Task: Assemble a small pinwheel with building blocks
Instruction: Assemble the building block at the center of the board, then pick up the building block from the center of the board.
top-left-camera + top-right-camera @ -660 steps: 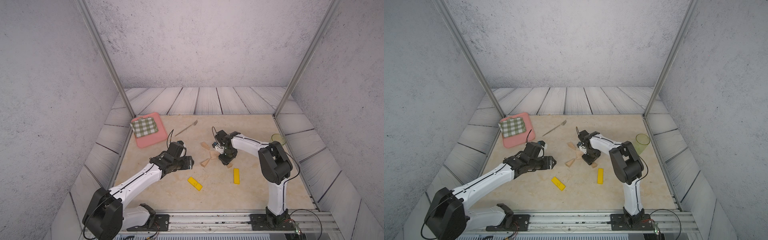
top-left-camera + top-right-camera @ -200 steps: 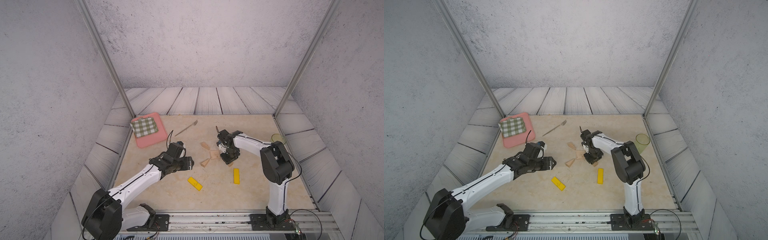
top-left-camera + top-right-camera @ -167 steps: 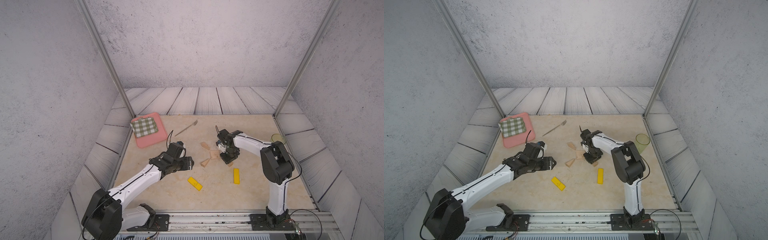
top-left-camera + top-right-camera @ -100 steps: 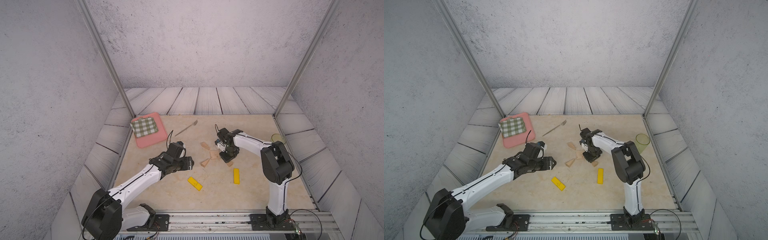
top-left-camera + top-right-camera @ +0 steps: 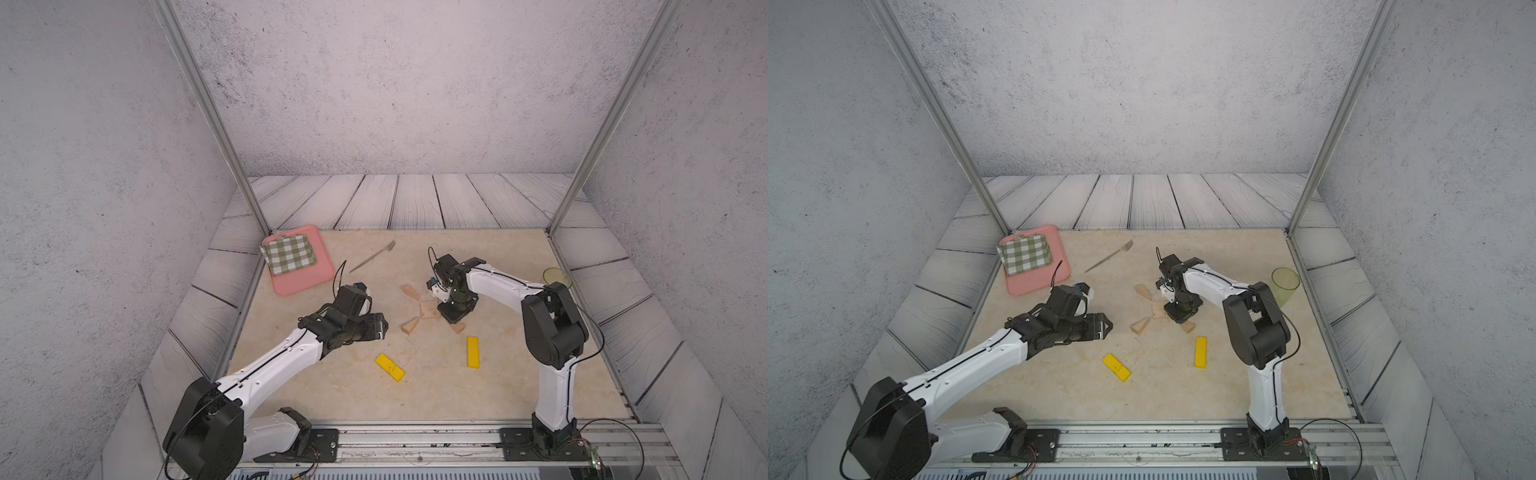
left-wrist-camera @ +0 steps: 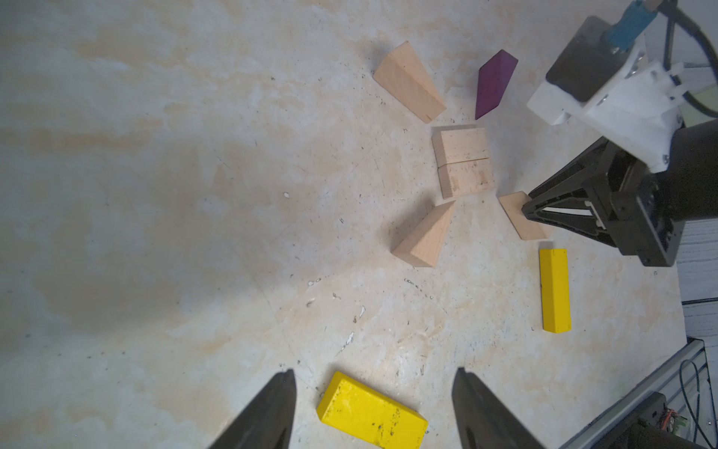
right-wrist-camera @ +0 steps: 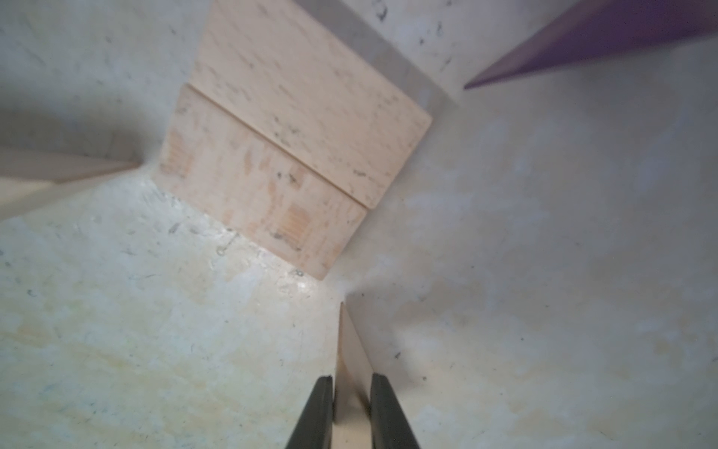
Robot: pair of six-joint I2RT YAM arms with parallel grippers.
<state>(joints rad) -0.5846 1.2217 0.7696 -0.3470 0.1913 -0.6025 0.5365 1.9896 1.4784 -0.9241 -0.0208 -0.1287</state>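
a robotics lab test cell. grey textured walls (image 5: 374,83) and bare aluminium posts (image 5: 208,116) box in a beige tabletop (image 5: 436,395) ringed by wood-look panels (image 5: 415,199). a white and black left robot arm (image 5: 270,365) and right robot arm (image 5: 552,332) are bolted to a metal rail (image 5: 415,436) at the front edge, with loose cables (image 5: 611,420) and a small circuit board (image 5: 595,455) beside it. a pink tray (image 5: 307,278), fork (image 5: 372,257), green cup (image 5: 1285,286) and building blocks (image 5: 428,309) lie on the top.
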